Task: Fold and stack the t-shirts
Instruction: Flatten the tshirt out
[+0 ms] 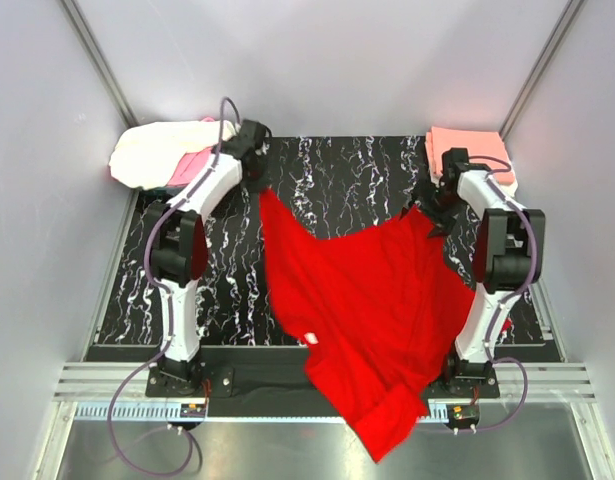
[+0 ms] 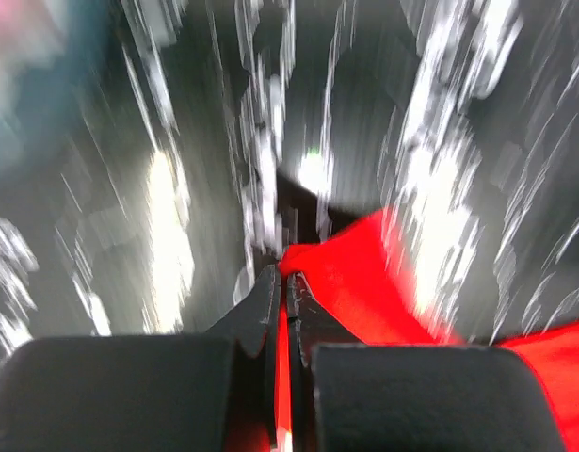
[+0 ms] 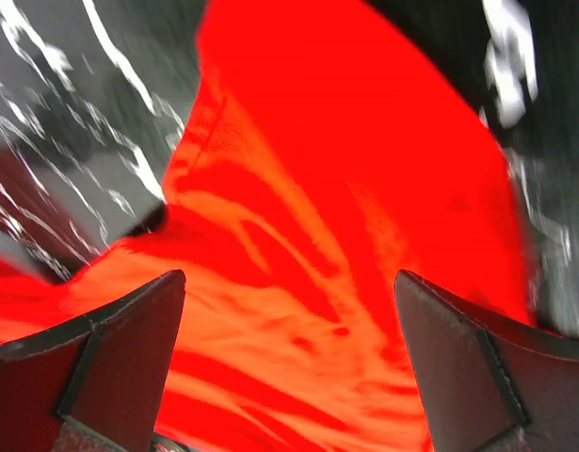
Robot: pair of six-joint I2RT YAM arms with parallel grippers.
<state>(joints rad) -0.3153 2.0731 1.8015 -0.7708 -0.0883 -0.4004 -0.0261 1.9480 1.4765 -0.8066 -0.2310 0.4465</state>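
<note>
The bright red t-shirt lies spread over the black marbled table, its lower part hanging over the near edge. My left gripper is shut on the shirt's far left corner; in the left wrist view red cloth shows pinched between the closed jaws. My right gripper is open above the shirt's far right corner; in the right wrist view its fingers stand wide apart over the red cloth. A cream-white shirt with a pink one lies heaped at the back left. A folded salmon-pink shirt sits at the back right.
The black marbled table is enclosed by grey walls on three sides. Metal rails run along the near edge by the arm bases. The left wrist view is motion-blurred.
</note>
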